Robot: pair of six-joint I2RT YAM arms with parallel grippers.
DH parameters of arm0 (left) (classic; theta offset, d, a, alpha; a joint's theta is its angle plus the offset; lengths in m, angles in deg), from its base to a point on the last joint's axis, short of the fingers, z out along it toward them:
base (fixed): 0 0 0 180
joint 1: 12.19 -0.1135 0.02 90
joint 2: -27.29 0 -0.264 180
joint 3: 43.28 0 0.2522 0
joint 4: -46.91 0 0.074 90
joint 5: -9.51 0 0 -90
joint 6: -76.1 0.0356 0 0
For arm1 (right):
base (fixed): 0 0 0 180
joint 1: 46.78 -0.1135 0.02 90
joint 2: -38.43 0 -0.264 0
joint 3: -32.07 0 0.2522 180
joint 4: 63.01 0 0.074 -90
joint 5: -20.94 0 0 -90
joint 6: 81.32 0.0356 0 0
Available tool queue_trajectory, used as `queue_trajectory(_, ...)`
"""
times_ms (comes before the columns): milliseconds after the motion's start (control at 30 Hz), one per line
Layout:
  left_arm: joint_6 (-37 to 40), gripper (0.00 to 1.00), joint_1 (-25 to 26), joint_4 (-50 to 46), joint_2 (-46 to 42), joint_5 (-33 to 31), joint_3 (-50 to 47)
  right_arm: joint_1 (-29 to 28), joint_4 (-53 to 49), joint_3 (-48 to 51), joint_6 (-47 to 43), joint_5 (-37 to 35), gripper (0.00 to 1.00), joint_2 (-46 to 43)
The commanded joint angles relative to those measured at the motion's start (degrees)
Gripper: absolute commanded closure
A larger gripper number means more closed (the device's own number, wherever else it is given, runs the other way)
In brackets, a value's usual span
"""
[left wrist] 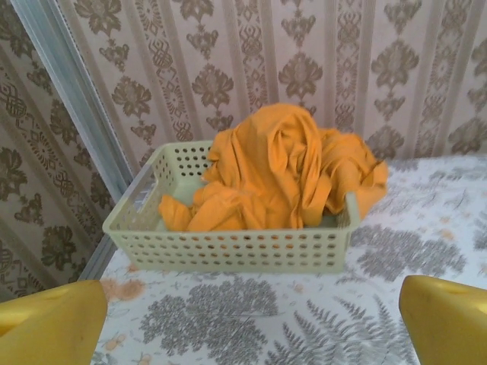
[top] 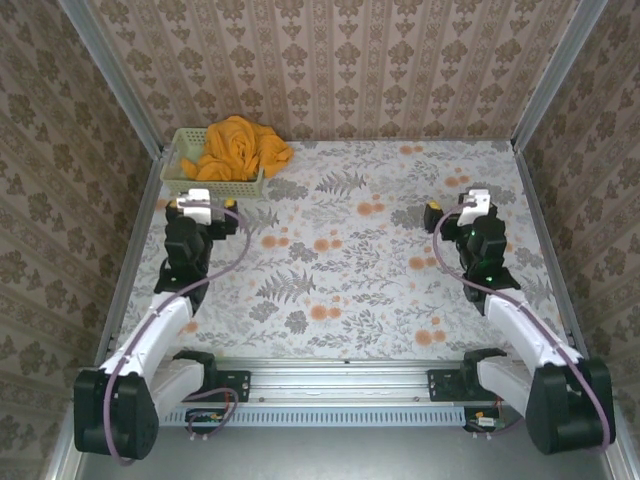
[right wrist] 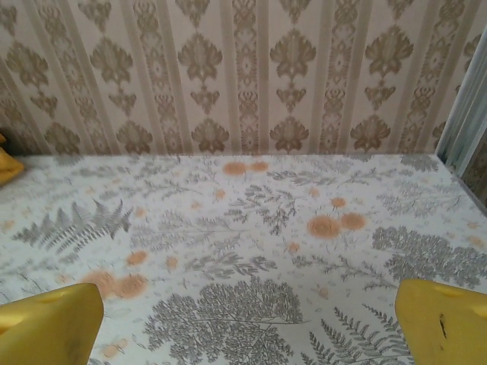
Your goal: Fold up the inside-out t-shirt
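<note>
The inside-out t-shirt [top: 240, 148] is a crumpled orange-yellow heap piled in a pale green mesh basket [top: 186, 152] at the table's far left corner. In the left wrist view the t-shirt [left wrist: 278, 167] rises above the basket [left wrist: 228, 247] and spills over its right rim. My left gripper [top: 203, 205] stands open just in front of the basket with nothing between its yellow fingers [left wrist: 53, 323]. My right gripper [top: 462, 208] is open over the right side of the table, its fingers [right wrist: 441, 323] apart and holding nothing.
The table [top: 340, 250] has a floral fern cloth. Patterned walls close it in on three sides, with metal corner posts [top: 115, 70]. The arm bases and a rail [top: 340, 385] run along the near edge.
</note>
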Motion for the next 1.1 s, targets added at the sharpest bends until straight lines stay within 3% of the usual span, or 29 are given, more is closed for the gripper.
queue_trajectory(0, -14.11, 0.0, 0.07, -19.03, -0.85, -3.63, 8.2, -0.21, -17.14, -8.42, 8.46, -1.67, 0.0, -5.45)
queue_trajectory(67, -24.98, 0.0, -0.86, -30.28, 0.05, -8.34, 14.1, -0.12, -21.38, -12.01, 10.13, -0.92, 0.0, -6.98)
queue_trajectory(133, -28.61, 0.0, -3.08, -38.17, 0.7, -5.05, 18.89, 0.46, -26.9, -16.15, 14.48, -1.13, 0.0, -8.09)
queue_trajectory(200, -27.54, 0.0, -5.16, -40.53, 0.23, 1.03, 21.43, 1.16, -34.44, -20.23, 20.24, -1.05, 0.0, -9.04)
queue_trajectory(267, -22.35, 0.0, -6.84, -37.93, -1.36, 7.86, 21.23, 2.28, -34.31, -20.79, 21.35, 6.04, 0.0, -11.03)
queue_trajectory(333, -28.96, 0.0, -9.4, -34.95, -3.79, 8.73, 18.84, 2.34, -30.14, -18.03, 24.32, 8.86, 0.0, -13.73)
queue_trajectory(433, -36.48, 0.0, -14.49, -24.95, -3.91, 19.59, 14.23, 2.33, -24.12, -13.37, 25.45, 11.41, 0.0, -16.98)
queue_trajectory(700, -31.82, 0.0, -9.74, -32.28, 17.21, 12.47, 26.91, 2.2, -33.79, -17.1, 22.66, 10.97, 0.0, -7.89)
queue_trajectory(867, -29.84, 0.0, -8.88, -39.4, 36.0, 12.89, 43.52, -0.25, -30.83, -15.27, 22.83, 11.96, 0.0, -3.19)
queue_trajectory(1067, -27.8, 0.0, -8.09, -39.19, 53.87, 15.85, 59.74, -5.52, -28.18, -14.08, 21.2, 10.38, 0.0, 0.65)
